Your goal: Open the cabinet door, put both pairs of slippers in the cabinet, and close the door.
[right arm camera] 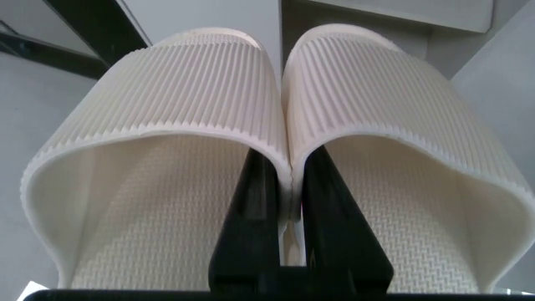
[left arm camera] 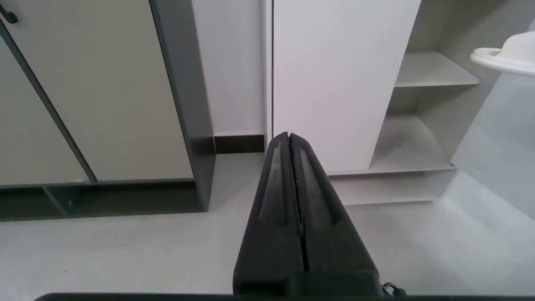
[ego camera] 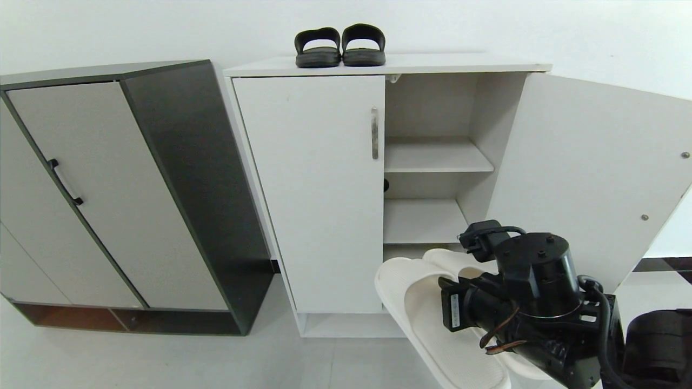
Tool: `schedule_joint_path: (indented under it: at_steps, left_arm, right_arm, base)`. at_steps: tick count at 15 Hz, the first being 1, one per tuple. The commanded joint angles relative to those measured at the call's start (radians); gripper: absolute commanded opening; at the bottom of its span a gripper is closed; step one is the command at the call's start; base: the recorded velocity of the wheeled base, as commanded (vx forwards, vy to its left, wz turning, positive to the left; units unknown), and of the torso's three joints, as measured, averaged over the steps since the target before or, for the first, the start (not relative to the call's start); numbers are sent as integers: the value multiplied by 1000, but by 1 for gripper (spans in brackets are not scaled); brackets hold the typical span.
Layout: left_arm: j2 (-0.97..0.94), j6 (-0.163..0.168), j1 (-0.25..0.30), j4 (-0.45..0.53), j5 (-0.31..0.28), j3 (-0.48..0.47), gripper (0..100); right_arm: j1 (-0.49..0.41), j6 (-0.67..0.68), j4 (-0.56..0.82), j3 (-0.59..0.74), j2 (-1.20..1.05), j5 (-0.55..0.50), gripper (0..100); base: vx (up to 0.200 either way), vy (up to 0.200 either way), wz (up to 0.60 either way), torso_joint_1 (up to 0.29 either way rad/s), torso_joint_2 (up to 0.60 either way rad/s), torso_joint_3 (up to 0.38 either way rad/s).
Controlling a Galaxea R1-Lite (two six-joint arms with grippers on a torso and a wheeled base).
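Likely light and pliant, the cream ribbed foam slippers (right arm camera: 192,100) sit pinched by their adjoining straps in the right tool (right arm camera: 287,188).

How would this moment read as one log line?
right tool: shut on white slippers | left tool: shut, empty | right door: open | black slippers: on cabinet top

Right door (ego camera: 594,178) stands wide, shelves (ego camera: 432,159) open to reach; left door (ego camera: 313,189) shut, blocks left half.
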Motion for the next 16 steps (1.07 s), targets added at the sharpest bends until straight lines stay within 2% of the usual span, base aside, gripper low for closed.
schedule_joint_path:
  at_steps: [1,5,11,16]
  left_arm:
    - [1,0,0,0,0,0,0]
    - [1,0,0,0,0,0,0]
    - [1,0,0,0,0,0,0]
    - [1,-2,0,0,2,0,0]
  right_arm:
    - [10,0,0,-3,1,1,0]
    - [26,4,-1,-23,14,-1,0]
    - [30,6,-1,-38,41,-4,0]
    - [15,23,-1,-66,90,-68,0]
  base:
    - [0,0,0,0,0,0]
    - [0,0,0,0,0,0]
    - [0,-200,0,4,4,0]
    - [0,0,0,0,0,0]
